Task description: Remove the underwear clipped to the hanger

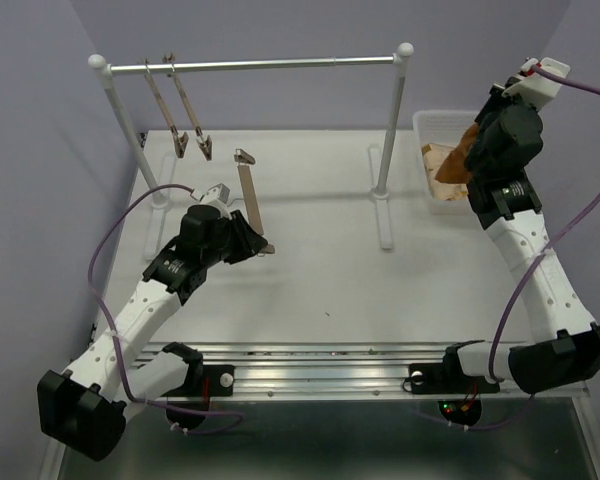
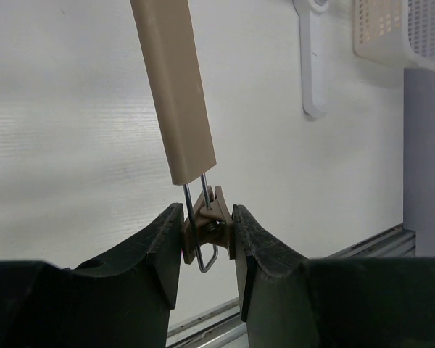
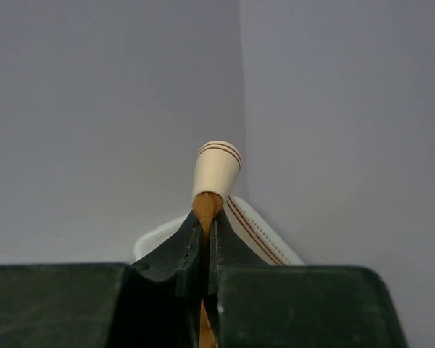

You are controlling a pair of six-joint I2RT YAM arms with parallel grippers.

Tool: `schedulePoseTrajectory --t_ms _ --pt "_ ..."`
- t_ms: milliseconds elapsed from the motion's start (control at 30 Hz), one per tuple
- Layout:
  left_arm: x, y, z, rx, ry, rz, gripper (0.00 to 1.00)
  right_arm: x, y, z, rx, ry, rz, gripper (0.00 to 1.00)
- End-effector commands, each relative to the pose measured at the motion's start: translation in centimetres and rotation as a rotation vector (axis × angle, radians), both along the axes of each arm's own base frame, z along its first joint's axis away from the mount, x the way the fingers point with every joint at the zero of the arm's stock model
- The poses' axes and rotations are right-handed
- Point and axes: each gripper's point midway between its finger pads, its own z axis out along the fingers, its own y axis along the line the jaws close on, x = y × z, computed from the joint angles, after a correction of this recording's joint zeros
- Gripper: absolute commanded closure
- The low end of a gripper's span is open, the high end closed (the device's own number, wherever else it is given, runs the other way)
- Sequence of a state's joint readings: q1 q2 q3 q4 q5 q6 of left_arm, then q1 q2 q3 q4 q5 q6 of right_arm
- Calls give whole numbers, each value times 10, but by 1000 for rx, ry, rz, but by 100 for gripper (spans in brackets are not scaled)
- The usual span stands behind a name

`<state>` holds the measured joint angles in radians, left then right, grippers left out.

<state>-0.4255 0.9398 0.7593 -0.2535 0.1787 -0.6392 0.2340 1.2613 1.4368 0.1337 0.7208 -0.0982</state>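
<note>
- My left gripper [image 2: 207, 221] is partly closed, with both pads clamped on the near clip [image 2: 212, 226] of the hanger [image 1: 250, 195].
- The hanger sits left of centre over the table [image 1: 330, 280]. Its long axis runs near to far, and the far end, with the far clip [image 1: 242, 155], leans slightly left.
- I cannot tell whether the bar rests on the table.
- My right gripper [image 3: 205, 230] is fully closed on the underwear [image 3: 205, 208], at the far right over the white basket [image 1: 427, 125].
- The underwear is well apart from the hanger. It is bunched, with a pale striped band [image 3: 217, 170] protruding past my fingertips, so I cannot tell its long axis.
- A paler cloth [image 1: 442, 165] lies in the basket.
- Two bare hangers [image 1: 175, 110] hang on the rail [image 1: 280, 65] at the far left.
</note>
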Motion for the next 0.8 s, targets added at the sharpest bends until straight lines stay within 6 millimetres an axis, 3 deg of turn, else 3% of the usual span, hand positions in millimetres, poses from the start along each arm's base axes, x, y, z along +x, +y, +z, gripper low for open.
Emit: schedulePoseTrajectory --t_ms 0,33,67,100,167,200,233,300,433,500,533,567,633,667,700,767 --pt "10 4 36 65 -119 -3 100 25 -32 24 -57 -29 -26 99" --pt "11 3 38 74 -124 -6 100 34 -36 26 -68 -30 -22 99" --pt "11 4 39 84 -124 -3 100 40 -38 41 -81 -58 -6 99" --pt "11 2 43 91 -130 -11 100 65 -35 29 -91 -31 27 99" --pt "11 1 43 111 -126 -8 100 87 -33 27 -124 -14 55 99" --pt "11 0 44 118 -125 -9 100 93 -33 36 -137 -27 56 99" --pt "13 1 49 129 -133 2 100 114 -28 19 -156 12 82 99" --pt "13 -3 53 135 -139 -7 100 127 -29 13 -155 28 72 99" --pt "22 -6 64 174 -155 14 100 161 -41 -39 -133 117 81 99" --pt "26 -10 72 194 -172 11 100 175 -48 -77 -99 179 68 96" --pt "26 -10 74 210 -174 11 100 180 -50 -94 -90 216 61 64" --pt "27 -10 77 214 -177 15 100 180 -51 -101 -84 233 57 43" --pt "32 -10 89 233 -198 26 100 179 -50 -123 -53 277 62 32" --pt "34 -10 93 238 -205 27 100 177 -49 -128 -42 290 65 14" --pt "38 -11 103 244 -221 30 100 173 -48 -124 -24 276 71 5" --pt "42 -12 109 262 -224 29 100 167 -48 -130 -5 285 65 0"
